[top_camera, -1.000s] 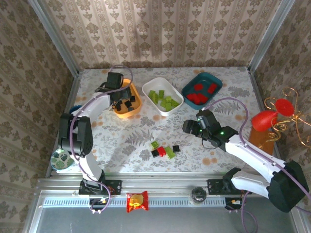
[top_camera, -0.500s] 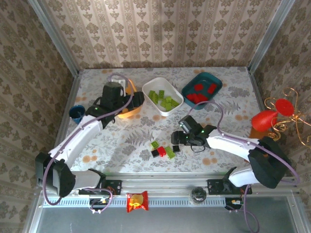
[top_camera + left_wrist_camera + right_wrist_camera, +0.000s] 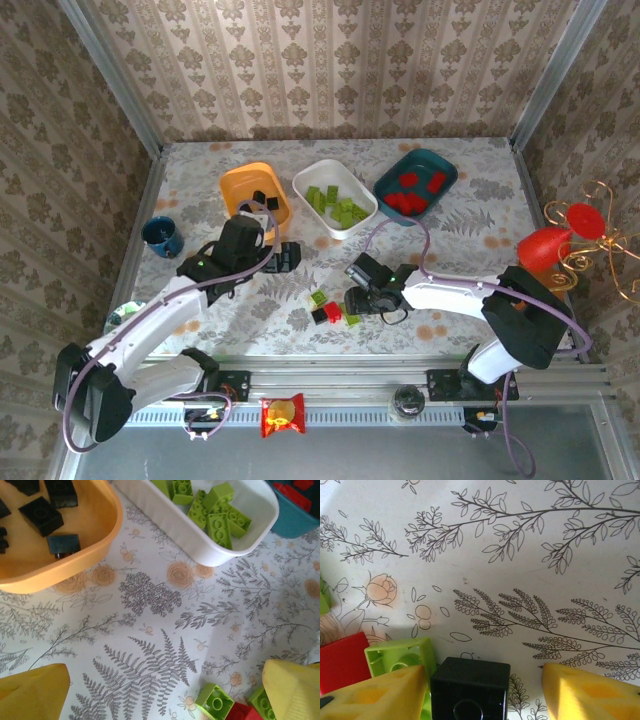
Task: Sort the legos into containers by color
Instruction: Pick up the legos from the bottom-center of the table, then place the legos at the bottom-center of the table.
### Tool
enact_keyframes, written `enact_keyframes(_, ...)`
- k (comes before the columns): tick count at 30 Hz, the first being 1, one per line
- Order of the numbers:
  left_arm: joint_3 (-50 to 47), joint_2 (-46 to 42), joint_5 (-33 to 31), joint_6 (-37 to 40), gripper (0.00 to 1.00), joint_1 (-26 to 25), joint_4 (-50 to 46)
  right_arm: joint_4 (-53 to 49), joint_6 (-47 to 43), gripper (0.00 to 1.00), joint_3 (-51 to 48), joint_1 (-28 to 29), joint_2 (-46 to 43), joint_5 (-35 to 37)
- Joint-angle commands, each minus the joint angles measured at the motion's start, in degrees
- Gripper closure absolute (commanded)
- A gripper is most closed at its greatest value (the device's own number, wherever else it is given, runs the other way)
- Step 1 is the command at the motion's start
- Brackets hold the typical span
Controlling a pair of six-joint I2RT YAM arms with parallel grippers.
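At lower centre of the top view the right gripper [image 3: 355, 300] stands open astride a black brick [image 3: 470, 690] among the loose legos [image 3: 332, 311], while the left gripper [image 3: 287, 258] hangs wide open and empty just below the orange tub [image 3: 243, 188], with the white tub [image 3: 325, 172] and teal tub [image 3: 428, 162] at upper centre

We see a flowery table [image 3: 480, 215]. On it sit an orange tub [image 3: 240, 180], a white tub [image 3: 318, 166], a teal tub [image 3: 447, 168], a blue cup [image 3: 161, 236] and some loose bricks [image 3: 320, 298] near the front.
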Motion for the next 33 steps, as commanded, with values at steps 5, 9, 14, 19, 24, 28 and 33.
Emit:
enact_keyframes(5,-2.32,-2.52,-0.60,-2.35,0.00,-0.19,-1.84,-4.30,0.78,0.57,1.27,0.49,-1.44,2.86)
enact_keyframes(9,-2.89,-3.43,-0.65,-2.51,0.00,-0.16,-2.01,-5.00,0.25,0.64,1.51,0.45,-4.39,3.81)
enact_keyframes(14,-3.29,-4.04,-0.87,-2.54,0.00,-0.18,-2.63,-6.61,-2.45,0.68,4.08,0.27,-10.28,3.92)
enact_keyframes(19,-4.56,-4.76,-0.71,-3.04,0.00,-0.01,-2.85,-9.61,-5.35,0.69,8.78,-0.50,-10.74,3.39)
enact_keyframes(24,-5.57,-6.02,-0.61,-3.36,0.00,0.06,-3.33,-9.94,-4.40,0.68,8.48,-1.30,-3.39,3.37)
enact_keyframes(28,-5.93,-6.79,-0.42,-3.35,0.00,0.31,-3.42,-6.12,-2.83,0.68,5.44,-1.86,0.30,3.35)
enact_keyframes(33,-5.88,-6.55,-0.16,-3.30,0.00,1.01,-3.61,-5.17,-2.39,0.63,4.88,-1.90,3.16,3.92)
